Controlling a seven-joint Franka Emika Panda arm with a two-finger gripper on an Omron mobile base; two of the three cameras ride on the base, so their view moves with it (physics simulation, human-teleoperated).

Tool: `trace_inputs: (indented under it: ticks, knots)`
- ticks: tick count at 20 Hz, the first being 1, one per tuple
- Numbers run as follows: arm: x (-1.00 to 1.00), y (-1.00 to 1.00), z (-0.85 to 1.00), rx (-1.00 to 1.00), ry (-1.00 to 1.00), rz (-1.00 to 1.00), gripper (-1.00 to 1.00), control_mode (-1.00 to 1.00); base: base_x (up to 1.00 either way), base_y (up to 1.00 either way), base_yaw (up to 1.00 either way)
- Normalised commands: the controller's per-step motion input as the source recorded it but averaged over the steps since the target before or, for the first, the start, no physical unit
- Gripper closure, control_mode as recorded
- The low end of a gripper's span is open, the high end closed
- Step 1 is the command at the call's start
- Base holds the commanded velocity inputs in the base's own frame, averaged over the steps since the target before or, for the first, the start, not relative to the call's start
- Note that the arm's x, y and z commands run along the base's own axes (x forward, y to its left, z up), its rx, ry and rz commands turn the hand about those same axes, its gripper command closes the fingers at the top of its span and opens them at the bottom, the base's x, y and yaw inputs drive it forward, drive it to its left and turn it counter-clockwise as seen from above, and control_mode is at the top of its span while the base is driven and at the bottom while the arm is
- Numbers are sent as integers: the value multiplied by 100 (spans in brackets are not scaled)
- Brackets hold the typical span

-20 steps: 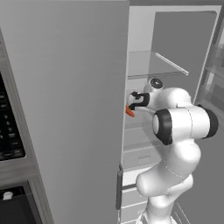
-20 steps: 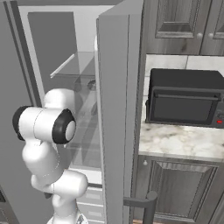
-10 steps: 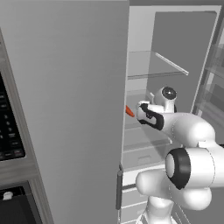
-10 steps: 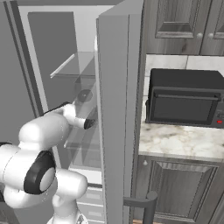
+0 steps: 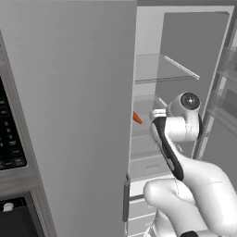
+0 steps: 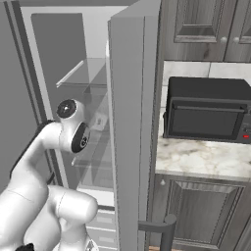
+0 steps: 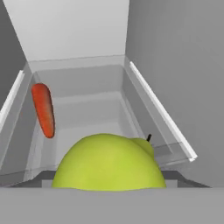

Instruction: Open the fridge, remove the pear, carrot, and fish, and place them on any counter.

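My gripper [image 5: 156,112] is reached into the open fridge [image 5: 152,55], at shelf height, and what matters now is how the pear [image 7: 109,161] lies to it. In the hand view the pear sits dead ahead and very close, bulging up from the bottom edge, right between my fingers. Parts of both jaws show at its sides; going by them, how wide the pear is and where it sits, I judge the jaws stand wide apart, closed on the fruit and gripping it.

The pear is roundish with no real long axis; its small dark stem points away from me and a little to the right, so the line out matters more than any roll of the wrist. I think back out of the fridge with the pear held is the way to go.

The carrot [image 7: 43,110] lies farther in and off to my left, against the left wall of the same shelf tray, its long axis running roughly away from me. In the left base view it shows as an orange tip just left of my hand. It is well apart from the pear, so carrying the fruit out should not disturb it.
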Motion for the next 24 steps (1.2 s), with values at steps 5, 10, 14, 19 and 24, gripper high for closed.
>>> trace_inputs:
  ticks: [5,10,14,19,24]
  knots:
    - [-100,28,69,-1,0,9,100,-100,0,0,0]
    - [-100,16,61,0,0,9,100,-100,0,0,0]
    - [-100,3,77,0,0,1,100,-100,0,0,0]
    - [-100,0,81,0,0,0,100,-100,0,0,0]
    - [-23,0,5,0,3,0,100,-100,0,0,0]
